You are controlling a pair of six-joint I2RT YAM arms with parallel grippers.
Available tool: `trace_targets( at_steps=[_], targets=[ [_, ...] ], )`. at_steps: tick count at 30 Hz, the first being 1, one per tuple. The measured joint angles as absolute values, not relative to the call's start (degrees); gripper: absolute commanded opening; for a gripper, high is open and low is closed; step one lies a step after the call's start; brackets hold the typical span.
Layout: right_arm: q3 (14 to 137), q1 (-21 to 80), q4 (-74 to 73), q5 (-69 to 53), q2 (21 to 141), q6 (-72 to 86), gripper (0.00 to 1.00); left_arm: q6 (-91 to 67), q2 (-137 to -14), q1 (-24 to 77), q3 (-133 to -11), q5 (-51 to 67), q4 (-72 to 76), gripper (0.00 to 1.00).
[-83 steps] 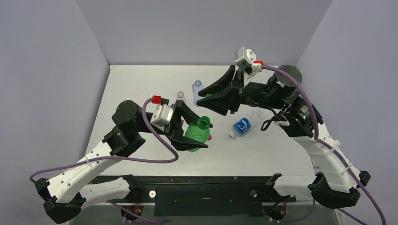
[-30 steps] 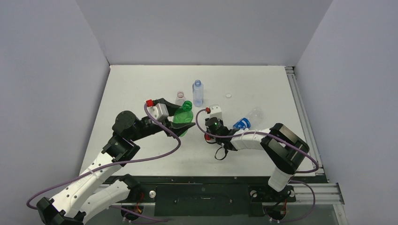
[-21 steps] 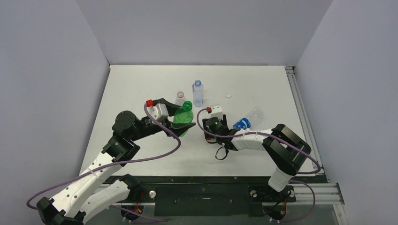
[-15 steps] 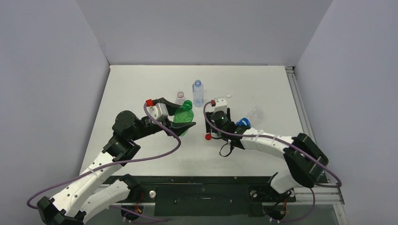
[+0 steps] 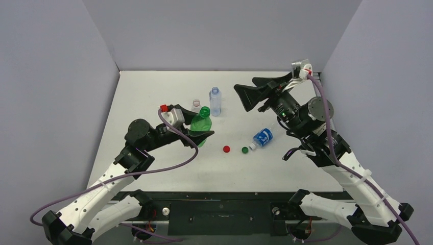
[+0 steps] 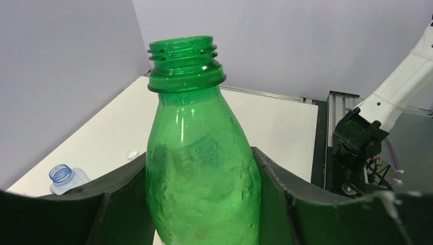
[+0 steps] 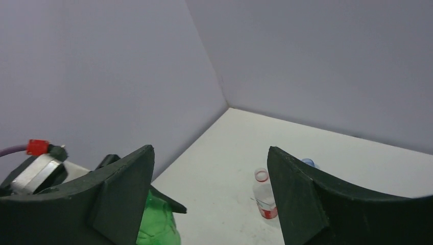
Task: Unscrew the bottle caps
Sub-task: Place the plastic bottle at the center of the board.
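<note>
Left of centre, we find the held bottle (image 5: pixel 202 122) between the fingers of the left gripper (image 5: pixel 202 130). Just behind it two more stand on the table (image 5: pixel 148 92): the short bottle (image 5: pixel 196 106) on the left, the tall bottle (image 5: pixel 215 101) on its right. Right of centre, the lying bottle (image 5: pixel 263 136) points its neck near and left. Two loose caps sit side by side, nearer than the held bottle: the left cap (image 5: pixel 226 149), and the right cap (image 5: pixel 245 150) just beside that neck. The right gripper (image 5: pixel 248 96) hangs spread above the table's far right.
</note>
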State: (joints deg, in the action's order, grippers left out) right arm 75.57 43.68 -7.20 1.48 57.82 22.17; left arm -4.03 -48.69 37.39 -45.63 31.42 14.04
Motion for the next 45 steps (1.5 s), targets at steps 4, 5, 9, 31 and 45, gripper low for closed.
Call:
trace_targets(
  at_steps=[4,5,9,31,45],
  targets=[
    [76.77,45.43,-6.37,-5.52,57.89,23.42,0.78,-4.25,-48.9,37.39,-45.63,31.38,14.17,0.07],
    [77.12,46.74,-6.57,-6.79,58.61,23.33,0.78,-4.27,-49.01,37.39,-45.63,31.35,14.24,0.08],
    [80.07,52.42,-8.36,-10.28,63.24,22.26,0.77,-4.32,-49.69,37.39,-45.63,31.38,14.72,0.09],
    [83.92,55.92,-16.69,-11.33,71.05,18.22,0.0,-4.01,-49.93,37.26,-45.67,32.42,14.81,0.99],
    [79.29,45.1,-19.14,2.92,71.22,8.14,0.0,1.02,-47.31,37.52,-51.03,23.42,-2.39,0.97]
  ],
)
